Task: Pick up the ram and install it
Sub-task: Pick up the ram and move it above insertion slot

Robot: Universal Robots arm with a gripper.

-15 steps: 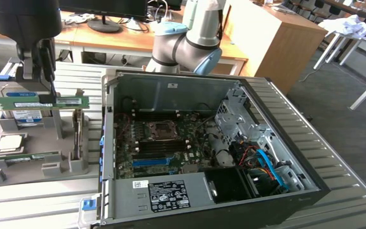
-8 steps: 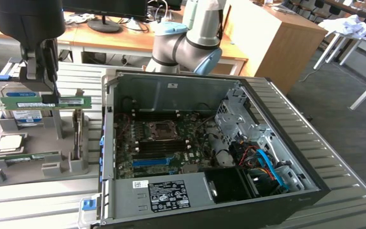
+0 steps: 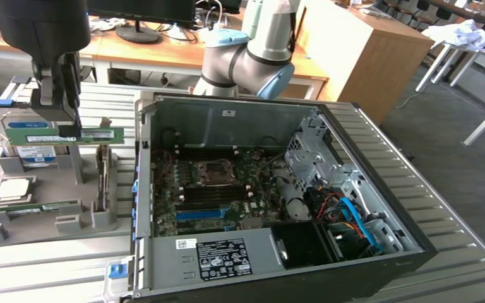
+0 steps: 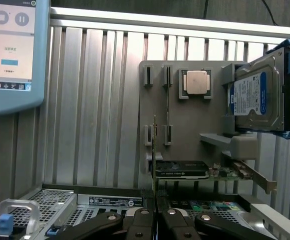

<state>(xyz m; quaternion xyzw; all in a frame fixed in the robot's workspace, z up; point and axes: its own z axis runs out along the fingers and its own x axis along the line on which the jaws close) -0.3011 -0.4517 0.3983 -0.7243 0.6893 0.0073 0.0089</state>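
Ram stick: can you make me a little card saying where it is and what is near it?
ram: green stick, held level over the grey holder
gripper: shut on the middle of the ram
grey holder: at the exterior view's left
hard drive: standing on the holder, behind the ram
computer case: open, beside the holder

Exterior view. The gripper [image 3: 68,129], cut off by the frame's upper edge at the exterior view's left, covers part of the ram [image 3: 99,134]. Label print on the hard drive [image 3: 23,121] is too small to read.
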